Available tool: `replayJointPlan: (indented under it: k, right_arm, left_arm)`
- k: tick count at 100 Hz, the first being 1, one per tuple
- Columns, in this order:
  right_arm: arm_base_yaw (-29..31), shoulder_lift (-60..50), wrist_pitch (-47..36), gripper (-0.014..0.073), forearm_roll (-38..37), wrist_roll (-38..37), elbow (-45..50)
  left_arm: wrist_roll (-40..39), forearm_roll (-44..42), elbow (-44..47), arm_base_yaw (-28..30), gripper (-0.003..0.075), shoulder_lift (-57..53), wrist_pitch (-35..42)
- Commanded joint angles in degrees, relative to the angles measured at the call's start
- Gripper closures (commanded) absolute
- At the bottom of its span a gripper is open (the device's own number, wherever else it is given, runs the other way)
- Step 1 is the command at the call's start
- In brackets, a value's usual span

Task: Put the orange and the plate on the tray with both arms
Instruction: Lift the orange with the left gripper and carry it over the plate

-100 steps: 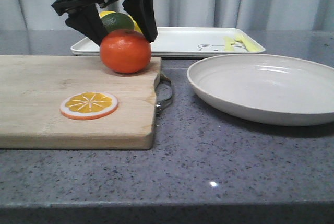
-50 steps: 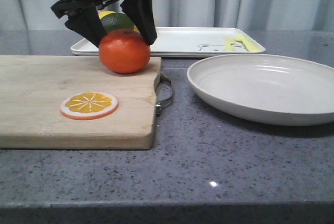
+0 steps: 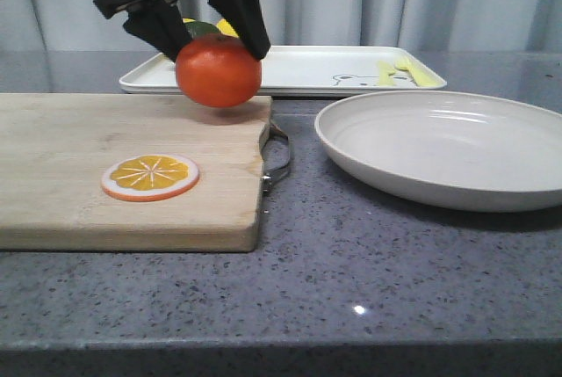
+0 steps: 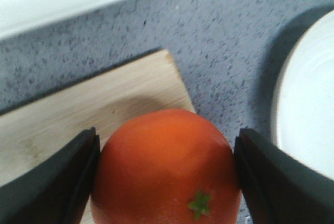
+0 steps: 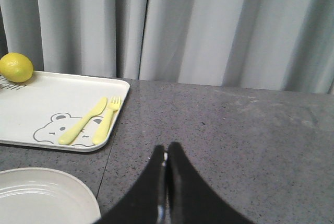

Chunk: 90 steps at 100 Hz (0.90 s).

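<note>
My left gripper (image 3: 211, 39) is shut on the orange (image 3: 218, 70), which hangs just above the far right corner of the wooden cutting board (image 3: 79, 166). In the left wrist view the orange (image 4: 166, 169) fills the gap between both black fingers (image 4: 55, 182), stem dimple facing the camera. The off-white plate (image 3: 448, 144) rests on the counter at the right. The white tray (image 3: 325, 69) with bear drawing lies behind, across the back. My right gripper (image 5: 166, 148) is shut on nothing, above bare counter beside the plate (image 5: 42, 198) and the tray (image 5: 57, 104); it does not show in the front view.
An orange slice disc (image 3: 149, 176) lies on the cutting board. A lemon (image 5: 15, 67) and a green fruit (image 3: 200, 28) sit at the tray's left end. The board's metal handle (image 3: 279, 153) sticks out toward the plate. Curtains close the back.
The orange has been lifted off the cutting board and shifted slightly right, held in my left gripper. The plate and tray have not moved.
</note>
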<state>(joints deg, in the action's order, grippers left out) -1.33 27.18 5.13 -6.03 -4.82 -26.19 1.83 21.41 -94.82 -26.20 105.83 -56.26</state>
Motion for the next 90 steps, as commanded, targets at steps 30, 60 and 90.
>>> replayJointPlan:
  k: [30,60,90]
  right_arm:
    - [0.2,0.5,-4.6,0.0659,-0.2,0.3,-2.0]
    - [0.2,0.5,-4.6,0.0659,-0.2,0.3,-2.0]
    - [0.2,0.5,-4.6,0.0659,-0.2,0.3,-2.0]
  left_arm:
    - [0.2,2.3,-9.2,-9.6,0.0416,-2.2,1.0]
    - [0.2,4.1,-15.0,-17.5,0.0416,3.7,1.4]
    - [0.2,4.3,-16.9,-20.5,0.0416,8.2,2.1]
